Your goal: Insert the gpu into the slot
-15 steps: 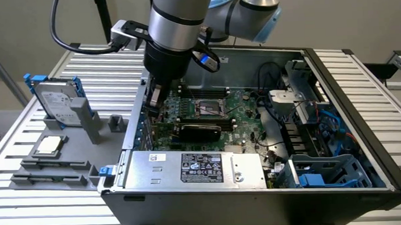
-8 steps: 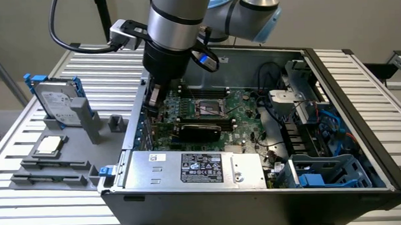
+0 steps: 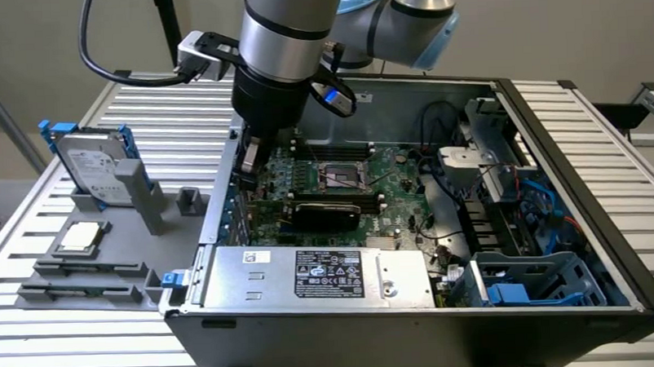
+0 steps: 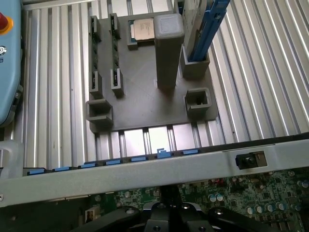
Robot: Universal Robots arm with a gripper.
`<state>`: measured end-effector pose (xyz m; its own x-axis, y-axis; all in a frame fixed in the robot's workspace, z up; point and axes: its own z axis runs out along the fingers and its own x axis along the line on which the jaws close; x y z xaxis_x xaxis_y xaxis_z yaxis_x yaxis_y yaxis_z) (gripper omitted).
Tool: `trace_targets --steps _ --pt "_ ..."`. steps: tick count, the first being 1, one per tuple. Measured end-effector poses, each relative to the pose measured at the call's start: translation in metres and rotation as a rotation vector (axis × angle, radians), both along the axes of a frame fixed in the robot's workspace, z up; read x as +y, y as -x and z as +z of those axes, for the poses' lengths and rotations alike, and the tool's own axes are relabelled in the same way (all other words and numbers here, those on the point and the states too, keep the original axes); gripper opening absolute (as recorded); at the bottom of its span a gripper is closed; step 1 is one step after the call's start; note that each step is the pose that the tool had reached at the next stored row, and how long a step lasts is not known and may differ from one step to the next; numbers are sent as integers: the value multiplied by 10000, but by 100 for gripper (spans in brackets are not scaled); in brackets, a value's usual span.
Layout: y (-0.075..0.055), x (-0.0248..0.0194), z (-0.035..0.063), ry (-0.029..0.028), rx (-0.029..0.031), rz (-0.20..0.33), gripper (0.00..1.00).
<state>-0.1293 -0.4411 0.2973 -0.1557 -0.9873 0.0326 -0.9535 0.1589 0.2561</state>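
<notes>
The end effector (image 3: pixel 250 162) hangs low inside the open computer case (image 3: pixel 420 335) on the table (image 3: pixel 592 133), over the motherboard (image 3: pixel 397 169) edge by the case wall. It is shut. The gpu (image 3: pixel 322 210) lies on the board at 6 o'clock from the silver CPU socket (image 3: pixel 341 176), with the end effector apart at its 10 o'clock. The wrist view shows the end effector's (image 4: pixel 164 212) black body above green board.

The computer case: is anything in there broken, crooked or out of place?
Nothing stands out. In the open case the green board looks intact, a black card sits level across it, and the cables loop loosely but none looks torn. The pincer hangs low by the board's edge.
</notes>
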Motion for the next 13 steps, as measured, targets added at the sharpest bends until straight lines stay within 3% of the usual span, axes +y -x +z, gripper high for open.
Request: trace_targets --steps 6,13 --pt "-46 5 8 -15 -11 -1 11" --pt "-66 27 14 12 -2 1 11"
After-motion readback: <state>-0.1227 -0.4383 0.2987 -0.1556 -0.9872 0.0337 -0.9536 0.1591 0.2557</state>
